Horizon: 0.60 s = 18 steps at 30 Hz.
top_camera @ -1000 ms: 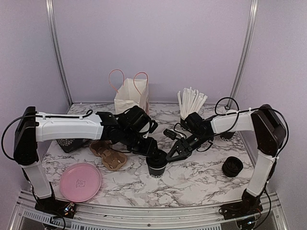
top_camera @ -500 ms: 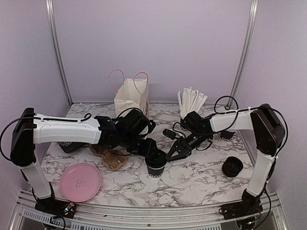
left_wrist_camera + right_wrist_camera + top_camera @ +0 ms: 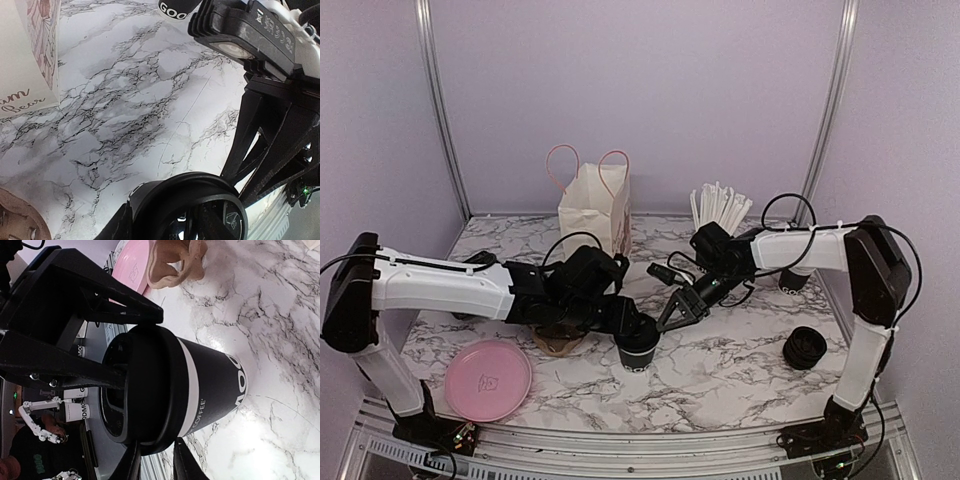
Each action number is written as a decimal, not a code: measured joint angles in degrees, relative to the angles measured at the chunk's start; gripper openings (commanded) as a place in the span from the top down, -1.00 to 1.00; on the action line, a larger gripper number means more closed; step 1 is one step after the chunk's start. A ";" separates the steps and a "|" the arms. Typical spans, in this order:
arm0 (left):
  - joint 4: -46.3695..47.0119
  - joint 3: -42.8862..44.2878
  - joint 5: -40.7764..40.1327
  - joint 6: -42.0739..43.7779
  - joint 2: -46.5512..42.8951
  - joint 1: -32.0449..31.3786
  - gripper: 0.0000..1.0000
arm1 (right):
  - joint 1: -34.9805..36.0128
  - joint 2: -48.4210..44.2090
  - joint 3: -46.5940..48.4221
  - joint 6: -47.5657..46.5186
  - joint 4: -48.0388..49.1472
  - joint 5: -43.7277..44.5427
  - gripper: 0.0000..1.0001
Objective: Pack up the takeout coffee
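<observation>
L fingers (image 3: pixel 90 295) clamped, R fingers (image 3: pixel 131 465) apart just beside them.

A robotics lab's test cell dressed as a coffee counter: a left arm (image 3: pixel 440 285) and a right arm (image 3: pixel 810 248), trailing loose cables (image 3: pixel 790 212), stand at the near edge of a marble-patterned table (image 3: pixel 720 375). Plain lavender walls (image 3: pixel 640 90) and aluminium frame posts (image 3: pixel 435 100) box it in. The props are a paper bag (image 3: pixel 592 205), straws (image 3: pixel 718 207), a pink plate (image 3: pixel 487 379) and a takeout coffee (image 3: pixel 638 350).
</observation>
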 measured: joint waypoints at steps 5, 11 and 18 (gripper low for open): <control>2.27 -2.32 -0.83 -1.29 -1.05 -0.28 0.14 | 0.81 -0.04 -0.11 -0.70 1.20 2.32 0.65; 5.95 -5.86 -1.88 -3.04 -2.03 -0.70 0.14 | 1.44 0.70 -0.72 -1.38 3.82 2.78 0.70; 6.67 -6.71 -2.64 -3.63 -3.08 -0.87 0.07 | 1.90 1.49 4.44 -4.94 -0.52 5.18 0.37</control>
